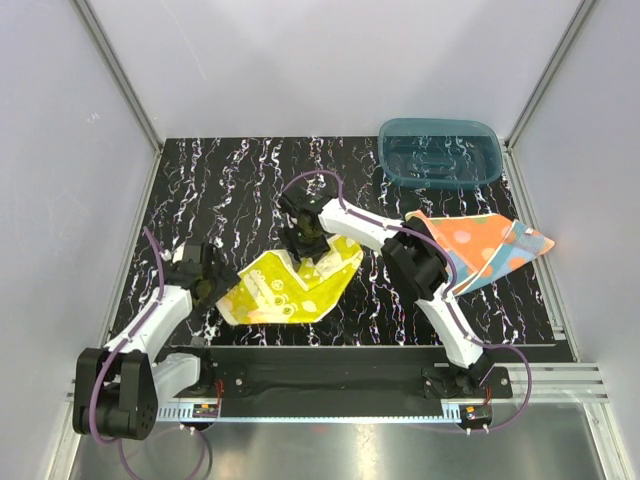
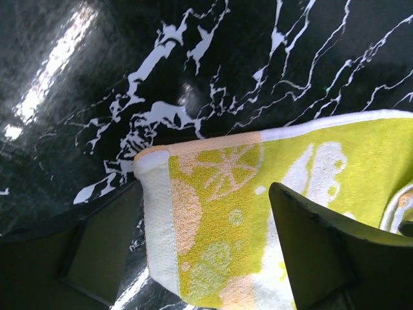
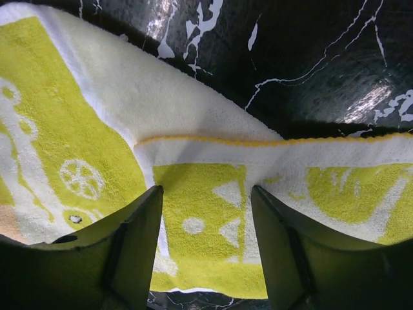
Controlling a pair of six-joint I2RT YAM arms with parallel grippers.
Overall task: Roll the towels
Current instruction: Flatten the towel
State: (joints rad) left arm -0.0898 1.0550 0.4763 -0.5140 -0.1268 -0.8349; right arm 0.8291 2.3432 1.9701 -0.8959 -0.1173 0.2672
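I see the yellow towel [image 1: 285, 292] lying partly folded at the middle of the black marbled surface [image 1: 230, 180]. The orange dotted towel [image 1: 478, 243] lies apart to the right, near the teal tub [image 1: 440, 152]. My left end effector [image 2: 206, 194] straddles the yellow towel's left corner, fingers spread and gripping nothing. My right end effector [image 3: 206, 194] sits spread over the towel's far folded edge. I judge the first roll is only starting. Next, both must pinch one edge and turn it over evenly.
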